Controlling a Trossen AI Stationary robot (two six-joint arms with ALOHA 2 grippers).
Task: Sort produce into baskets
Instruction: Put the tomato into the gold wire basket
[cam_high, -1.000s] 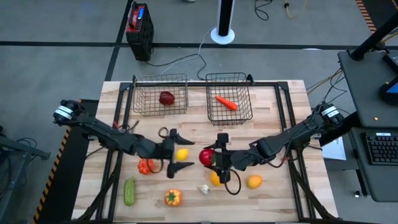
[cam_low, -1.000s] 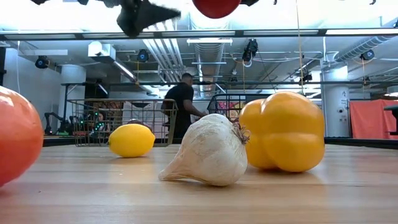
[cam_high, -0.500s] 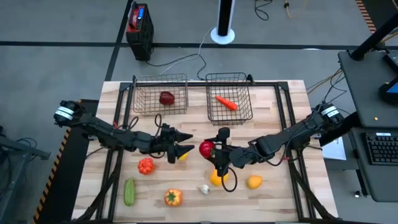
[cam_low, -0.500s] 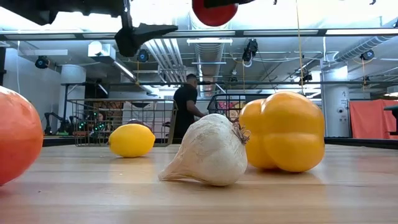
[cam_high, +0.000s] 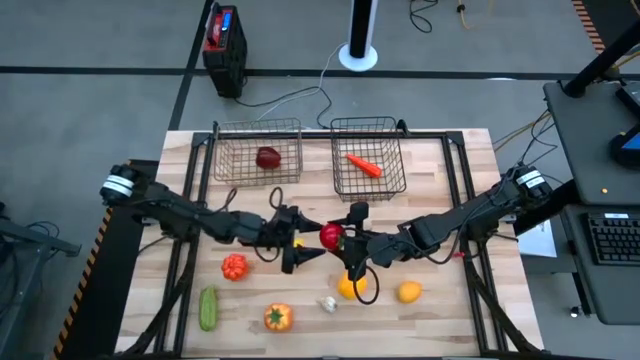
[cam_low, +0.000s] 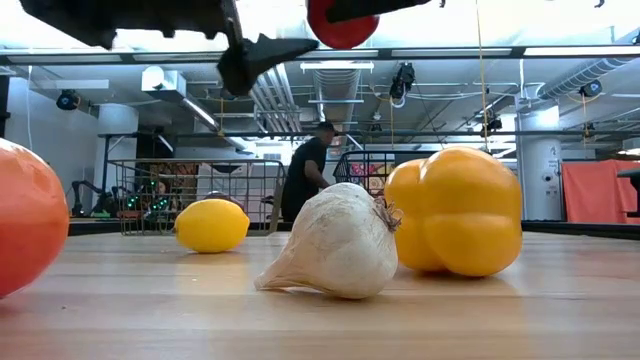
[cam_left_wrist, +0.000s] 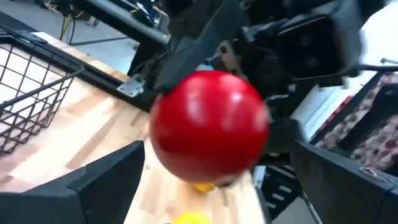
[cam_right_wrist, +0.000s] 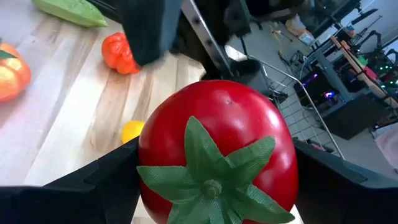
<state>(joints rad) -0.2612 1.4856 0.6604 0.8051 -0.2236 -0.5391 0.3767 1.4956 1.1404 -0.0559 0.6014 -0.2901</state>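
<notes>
- Along the front of the wooden table (cam_high: 440, 170), starting from the left: a green cucumber (cam_high: 207, 308), then a ribbed red tomato (cam_high: 234, 266) a little farther back, then an orange pepper (cam_high: 277, 317) near the front edge
- The left arm reaches in from the left edge toward the middle; the left gripper (cam_high: 297, 243) hangs above the table with its fingers spread wide and nothing between them, pointing at the tomato carried by the other arm
- A lemon (cam_low: 211, 225) lies on the boards just beneath the left gripper, mostly hidden from above
- Left basket (cam_high: 258, 155) at the back of the table holds a dark red apple (cam_high: 268, 158)
- White garlic (cam_high: 329, 304) lies near the front, just left of a yellow pepper (cam_high: 347, 287); in the low view the garlic overlaps the pepper's front
- A smooth red tomato (cam_high: 331, 236) with a green stem cap is up in the air over the middle of the table, clamped between the fingers of the right gripper (cam_high: 337, 236), which stand fairly wide around it
- In the left wrist view this tomato fills the space just ahead of the left fingers, close to them but apart
- Right basket (cam_high: 368, 157), beside the left one, holds a carrot (cam_high: 363, 164)
- An orange (cam_high: 408, 292) sits on the boards to the right of the yellow pepper
- The right arm stretches in from the right edge
- A person (cam_low: 309, 180) stands in the room beyond the table
</notes>
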